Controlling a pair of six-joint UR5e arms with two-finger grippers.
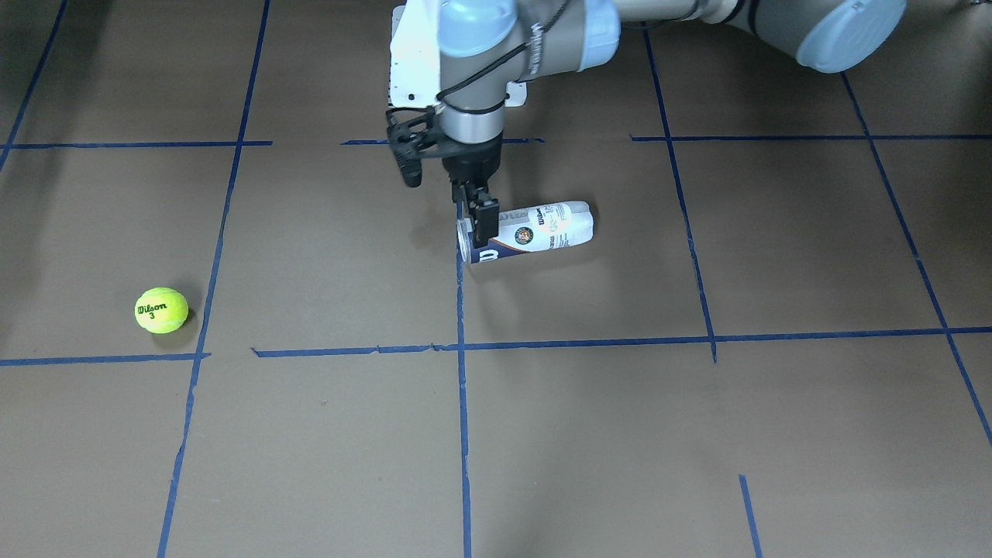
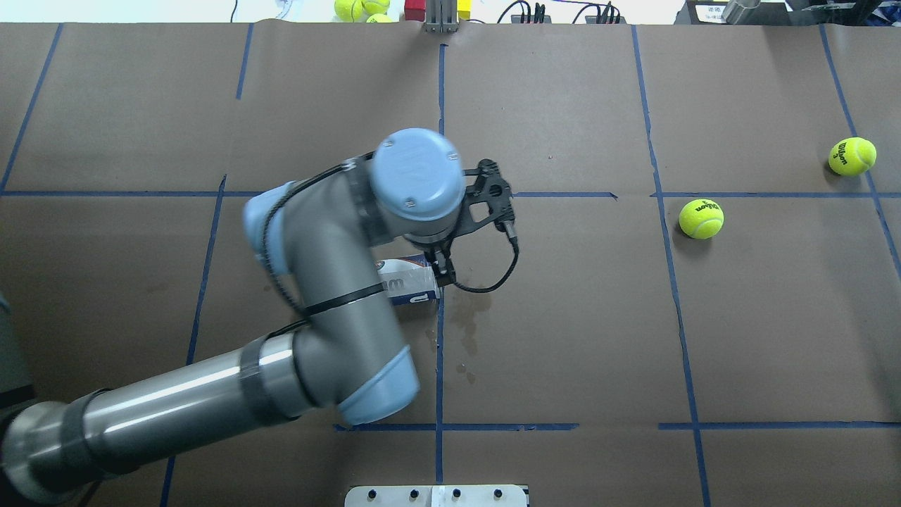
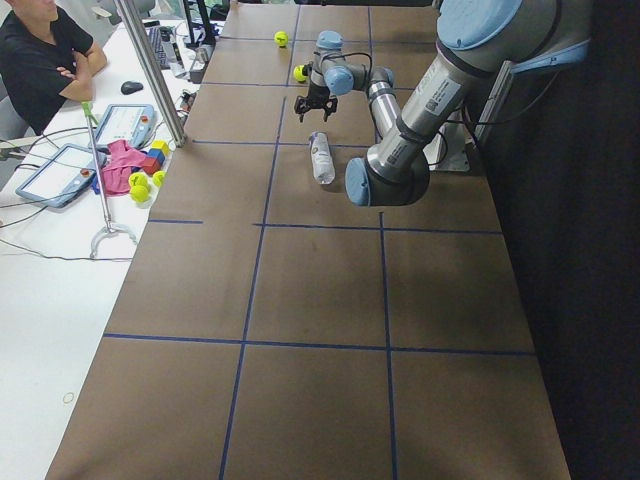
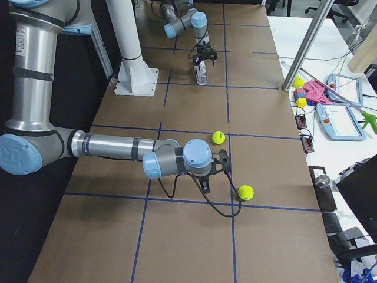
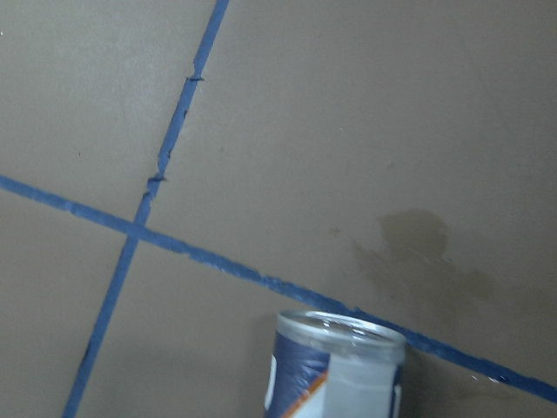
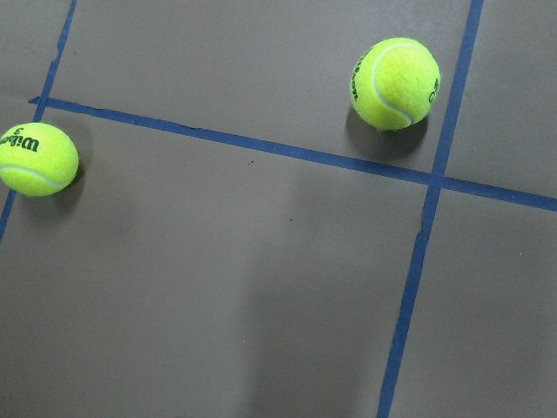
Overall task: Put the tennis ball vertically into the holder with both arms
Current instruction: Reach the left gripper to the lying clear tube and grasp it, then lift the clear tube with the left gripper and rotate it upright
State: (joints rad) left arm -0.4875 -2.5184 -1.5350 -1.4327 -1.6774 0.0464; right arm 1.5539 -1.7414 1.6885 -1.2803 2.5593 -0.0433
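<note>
the can [image 1: 546, 227] is seen lying on its side on matt brown paper [image 1: 589, 434], a clear, smooth cylinder wrapped in a navy and white label. its open round rim is turned toward a blue tape line [image 1: 462, 310] and a pale stain [image 2: 464, 317]. the left gripper [image 1: 475, 229] is lowered from above over the can just behind that rim, with its black fingers open above the can. the can is not squeezed. the ball [image 2: 701, 218], fuzzy and yellow-green with black print, is found well apart from the can, just past the next tape line. a second ball [image 2: 852, 155] lies farther out to the robot's right. the right gripper [image 4: 204, 187] is held above the paper between the two balls, and its spread cannot be told. flat paper crossed by tape is left between can and ball.
</note>
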